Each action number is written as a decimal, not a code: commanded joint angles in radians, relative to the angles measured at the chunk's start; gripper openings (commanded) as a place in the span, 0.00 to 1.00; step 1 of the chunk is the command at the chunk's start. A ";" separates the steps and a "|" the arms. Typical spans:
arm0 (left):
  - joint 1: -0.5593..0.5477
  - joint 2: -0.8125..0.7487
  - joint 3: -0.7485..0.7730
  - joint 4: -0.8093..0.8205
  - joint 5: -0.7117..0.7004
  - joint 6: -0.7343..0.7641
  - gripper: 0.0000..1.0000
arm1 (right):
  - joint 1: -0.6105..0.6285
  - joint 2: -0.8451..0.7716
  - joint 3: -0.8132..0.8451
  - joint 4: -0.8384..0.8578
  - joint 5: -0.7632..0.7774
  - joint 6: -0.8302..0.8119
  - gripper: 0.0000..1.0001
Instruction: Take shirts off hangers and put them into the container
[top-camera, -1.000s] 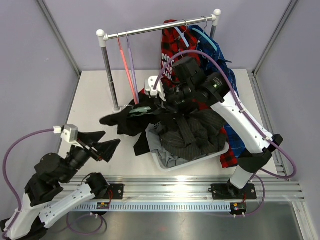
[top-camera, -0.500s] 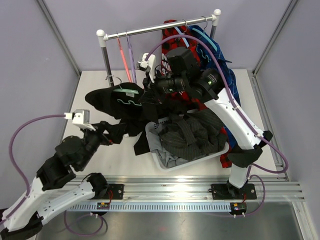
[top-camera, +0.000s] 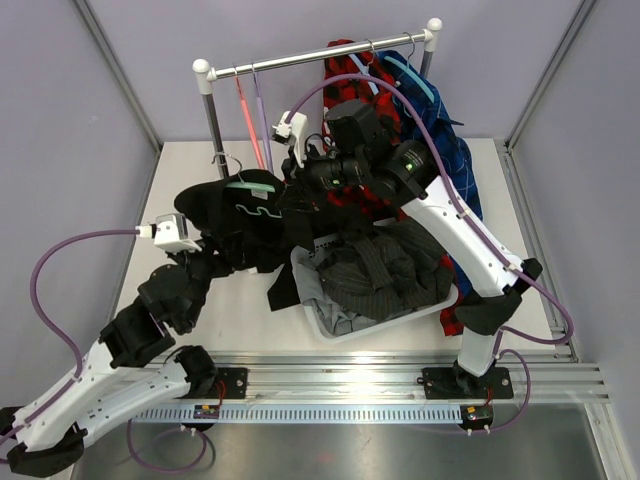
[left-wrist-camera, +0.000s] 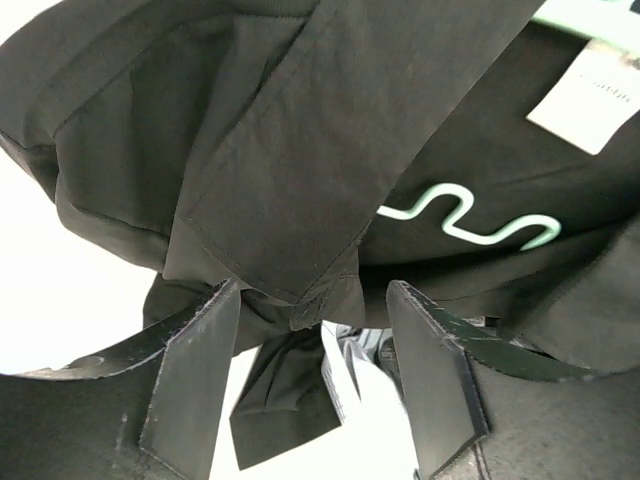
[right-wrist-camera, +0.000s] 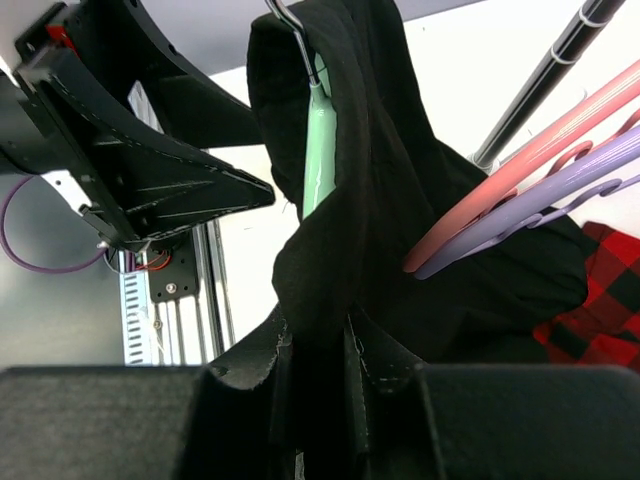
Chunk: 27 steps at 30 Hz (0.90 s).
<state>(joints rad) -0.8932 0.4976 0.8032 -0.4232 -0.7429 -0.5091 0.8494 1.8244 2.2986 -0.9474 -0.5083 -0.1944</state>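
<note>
Hanging limp over the table's (top-camera: 180, 170) middle, left of the container (top-camera: 318, 322), the black shirt (top-camera: 225, 210) looks soft and light. Its cloth is pinched by the right gripper (right-wrist-camera: 320, 345); the left gripper (left-wrist-camera: 315, 295) has jaws gaping around a dangling hem (left-wrist-camera: 290, 230), probably the best grab.

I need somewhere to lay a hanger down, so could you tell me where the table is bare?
Bare table lies back left, between the rail post and the left edge, and in a strip before the basket. The middle is crowded: black shirt, left gripper, right gripper, heaped basket.
</note>
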 joint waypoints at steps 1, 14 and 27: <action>-0.004 0.012 -0.016 0.135 -0.064 0.006 0.63 | 0.011 -0.063 0.027 0.098 -0.015 0.024 0.00; 0.098 0.035 -0.073 0.267 0.046 0.052 0.32 | 0.011 -0.117 -0.047 0.091 -0.076 -0.045 0.00; 0.264 -0.073 0.074 0.008 0.021 0.303 0.00 | -0.003 -0.254 -0.298 0.061 0.128 -0.388 0.00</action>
<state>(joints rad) -0.6449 0.4534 0.7849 -0.3420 -0.6582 -0.2920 0.8555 1.6470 2.0537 -0.9382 -0.4854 -0.4366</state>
